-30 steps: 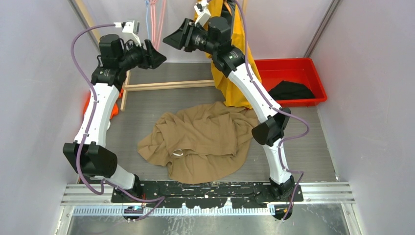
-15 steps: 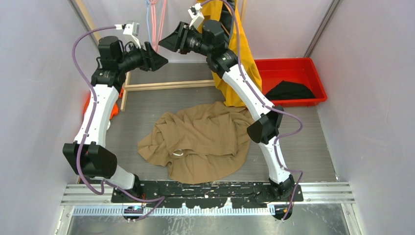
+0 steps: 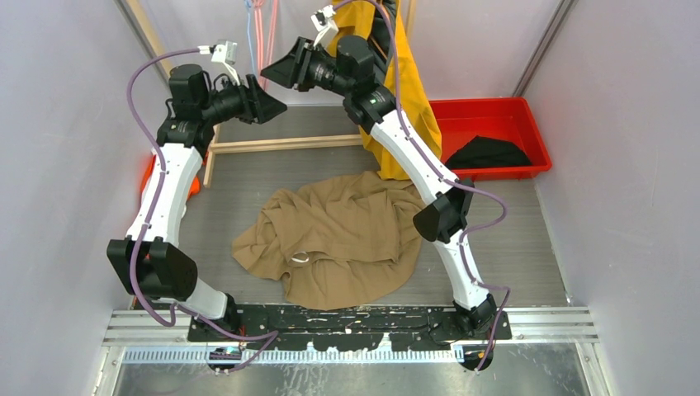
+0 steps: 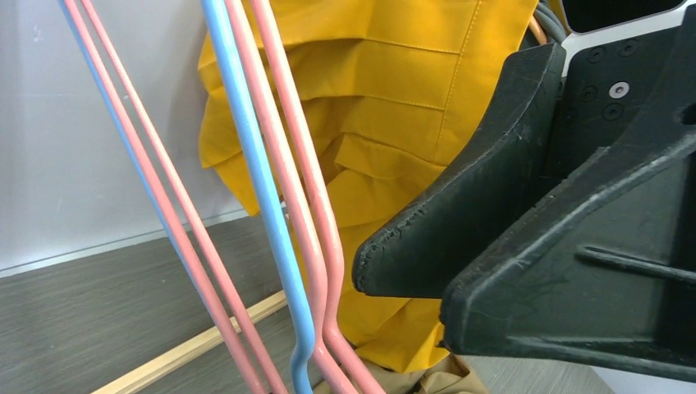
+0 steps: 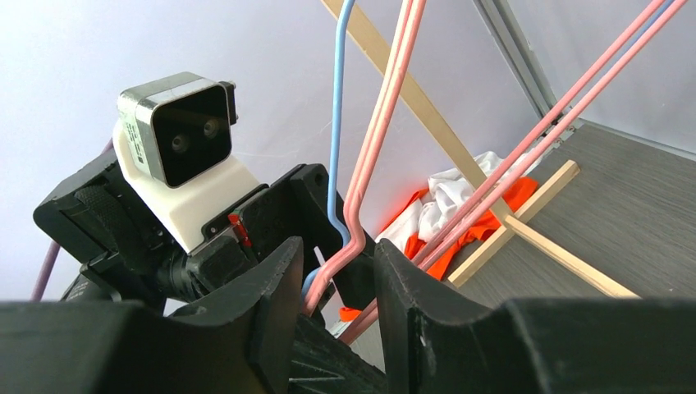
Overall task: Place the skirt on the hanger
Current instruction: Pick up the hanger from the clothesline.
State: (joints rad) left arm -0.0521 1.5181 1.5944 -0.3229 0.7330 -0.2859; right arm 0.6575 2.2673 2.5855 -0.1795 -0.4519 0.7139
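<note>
Pink wires of 2 hangers show in the gap of the right gripper (image 5: 338, 253). Its jaws stand narrow on either side of the wires and are not pinched on them. Whether the wires sit fully between the fingers or just past their tips is hard to tell. A blue hanger (image 5: 334, 139) hangs just beside them in the same bunch. The left gripper (image 3: 266, 99) hovers opposite, near that bunch, with nothing held; its jaws stand about half open. The skirt (image 3: 338, 235), tan and crumpled, lies on the table (image 3: 528, 247) between the 2 arms, well apart from both grippers and untouched.

The step in hand looks like picking 1 hanger out of the bunch, so the task seems to be at an early stage. To do it well, the right gripper should reach far enough that the wire sits deep between the fingers. It should then close on 1 wire alone, because the blue hanger and the other pink wires hang close enough to get caught too. The left gripper could hold those back. Thin wire will likely twist or slip, so a square grip near the bend is safest. The lift should also stay clear of the yellow garment (image 3: 413, 99) just behind the right arm, which could snag.
</note>
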